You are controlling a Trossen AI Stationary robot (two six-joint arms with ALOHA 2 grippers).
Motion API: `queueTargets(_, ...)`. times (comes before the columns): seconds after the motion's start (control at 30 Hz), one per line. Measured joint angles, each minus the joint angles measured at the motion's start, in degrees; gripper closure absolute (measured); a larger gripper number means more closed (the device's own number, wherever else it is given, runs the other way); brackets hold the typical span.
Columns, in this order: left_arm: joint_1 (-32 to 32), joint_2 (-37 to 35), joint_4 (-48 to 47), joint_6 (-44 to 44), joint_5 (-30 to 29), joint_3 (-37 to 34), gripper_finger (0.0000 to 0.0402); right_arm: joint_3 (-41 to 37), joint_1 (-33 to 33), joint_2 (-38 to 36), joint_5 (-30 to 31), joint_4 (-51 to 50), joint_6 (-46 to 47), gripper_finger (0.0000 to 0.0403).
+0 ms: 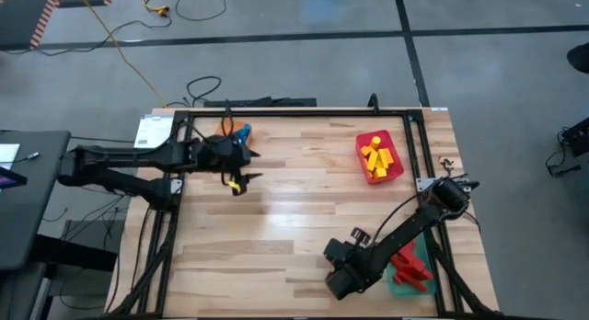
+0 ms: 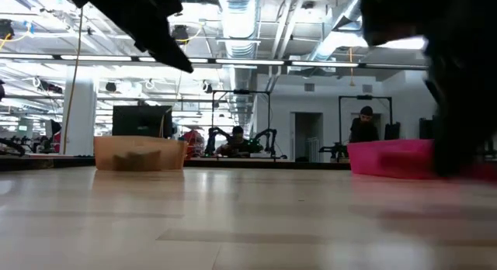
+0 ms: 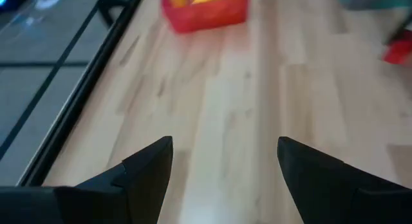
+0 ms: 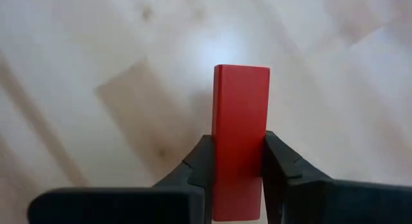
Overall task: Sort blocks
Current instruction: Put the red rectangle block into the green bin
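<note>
2 dark fingers (image 4: 193,169) of the right gripper (image 4: 238,176) pinch 1 red block (image 4: 241,130) just above the bare wooden table (image 1: 294,219) near its front edge, beside the green tray (image 1: 405,281), while the left gripper (image 3: 225,169) hangs spread wide and empty over the far left

High overhead, low table-level — both see red tray (image 1: 398,169).

My right gripper's (image 4: 238,179) dark fingers on a solid red block (image 4: 241,130), pale striped wood table (image 1: 294,219), red tray (image 1: 391,168) of yellow blocks (image 1: 375,158), green tray (image 1: 405,283) of red blocks (image 1: 409,268), orange tray (image 2: 140,154), my black arms
</note>
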Motion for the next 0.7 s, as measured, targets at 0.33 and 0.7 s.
queueTargets(0.33, -8.7, 9.9, 5.7, 1.7, -0.1, 0.0, 0.0126, 0.0, -4.5, -9.2, 13.1, -13.6, -0.5, 0.0316)
queueTargets(0.7, -14.1, 21.7, 11.2, 2.2, -0.2, 0.0, 0.0126, -0.1, -16.1, -19.7, 17.0, -27.5, -6.6, 0.0316)
